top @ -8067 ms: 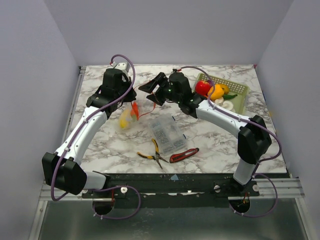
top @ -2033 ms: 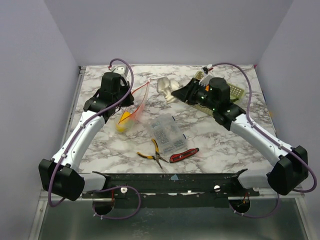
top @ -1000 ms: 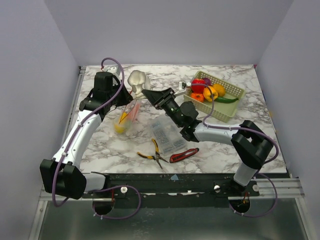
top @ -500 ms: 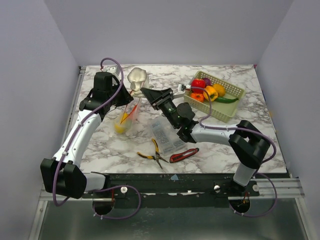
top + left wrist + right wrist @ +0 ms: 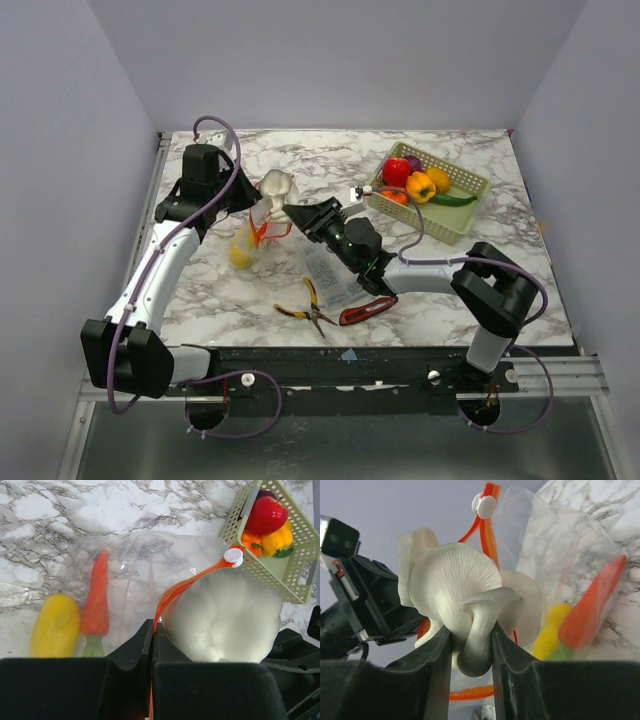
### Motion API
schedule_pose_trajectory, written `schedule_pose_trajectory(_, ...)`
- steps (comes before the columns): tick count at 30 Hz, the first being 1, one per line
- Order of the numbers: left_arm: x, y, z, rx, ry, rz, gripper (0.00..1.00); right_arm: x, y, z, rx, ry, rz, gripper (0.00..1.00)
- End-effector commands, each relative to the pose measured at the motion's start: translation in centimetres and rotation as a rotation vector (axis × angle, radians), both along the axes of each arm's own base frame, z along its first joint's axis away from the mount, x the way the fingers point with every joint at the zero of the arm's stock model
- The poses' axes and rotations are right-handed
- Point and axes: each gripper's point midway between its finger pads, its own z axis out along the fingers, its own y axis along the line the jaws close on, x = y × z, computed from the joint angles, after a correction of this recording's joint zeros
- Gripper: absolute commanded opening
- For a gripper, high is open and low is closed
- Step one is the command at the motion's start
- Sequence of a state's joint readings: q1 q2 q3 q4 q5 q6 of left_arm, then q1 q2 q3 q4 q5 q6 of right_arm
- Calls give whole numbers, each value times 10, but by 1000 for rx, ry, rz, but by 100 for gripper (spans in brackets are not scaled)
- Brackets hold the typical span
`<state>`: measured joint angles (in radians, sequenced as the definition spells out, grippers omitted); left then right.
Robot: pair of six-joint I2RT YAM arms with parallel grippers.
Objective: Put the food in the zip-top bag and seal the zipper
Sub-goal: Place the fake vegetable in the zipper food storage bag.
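The clear zip-top bag (image 5: 250, 240) lies left of centre with a yellow fruit (image 5: 55, 626) and an orange carrot (image 5: 96, 605) inside. My left gripper (image 5: 152, 626) is shut on its orange-red zipper (image 5: 186, 582) and holds the mouth up; the white slider (image 5: 233, 556) sits at the strip's far end. My right gripper (image 5: 471, 630) is shut on the stem of a white mushroom cluster (image 5: 455, 575), which also shows in the top view (image 5: 275, 187), right at the bag's mouth beside the zipper (image 5: 492, 540). More food, a red pepper (image 5: 398, 172) and a yellow pepper (image 5: 420, 187), is in the basket.
A pale green basket (image 5: 470, 205) stands at the back right. A clear compartment box (image 5: 328, 275) lies under my right arm. Yellow-handled pliers (image 5: 305, 305) and a red-handled tool (image 5: 368, 310) lie near the front edge.
My right gripper has carried the mushroom from the basket leftward and down to the bag's mouth. My left gripper has kept hold of the zipper strip, lifting the mouth.
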<state>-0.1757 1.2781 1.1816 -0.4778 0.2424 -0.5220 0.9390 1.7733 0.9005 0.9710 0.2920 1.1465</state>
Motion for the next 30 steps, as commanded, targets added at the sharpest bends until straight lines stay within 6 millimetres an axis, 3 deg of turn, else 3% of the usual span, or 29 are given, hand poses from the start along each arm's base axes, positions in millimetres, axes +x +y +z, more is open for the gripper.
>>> schedule_pose_trajectory(1,-3,1,11,-22,-37,2,0,1,-1,-5,-169,8,-15,0)
schedule_pose_trajectory(10,-4,1,16,-26,-58,-3,0,5,5,-29,-424,67,15,0)
schedule_pose_trajectory(18,-2,5,12,-20,-38,11,0,-5,-10,-14,-516,-79,32,0)
schedule_pose_trajectory(22,-2,4,12,-21,-40,6,0,-1,-14,-17,-621,-99,26,0)
schedule_pose_trajectory(30,-4,5,20,-20,-87,-3,0,10,3,-39,-912,-62,-12,0)
